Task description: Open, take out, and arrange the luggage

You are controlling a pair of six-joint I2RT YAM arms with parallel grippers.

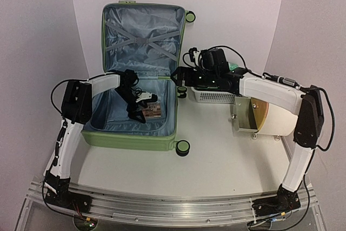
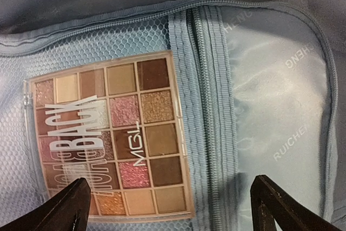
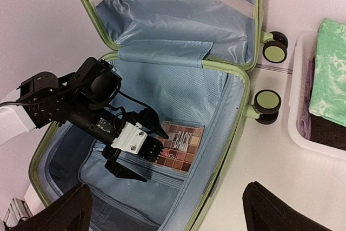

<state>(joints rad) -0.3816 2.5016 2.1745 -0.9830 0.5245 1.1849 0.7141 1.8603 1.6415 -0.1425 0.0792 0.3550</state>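
The luggage [image 1: 135, 136] lies open on the table [image 1: 216, 166], lid raised behind. The left pincer [image 2: 171, 182], spread wide, hangs inside the lower half just above a palette [image 2: 113, 139] — nearer one finger, with a zip seam beside it. The right pincer [image 3: 167, 187], also spread, hovers by the right rim near the basket [image 1: 216, 97] — the farther arm.
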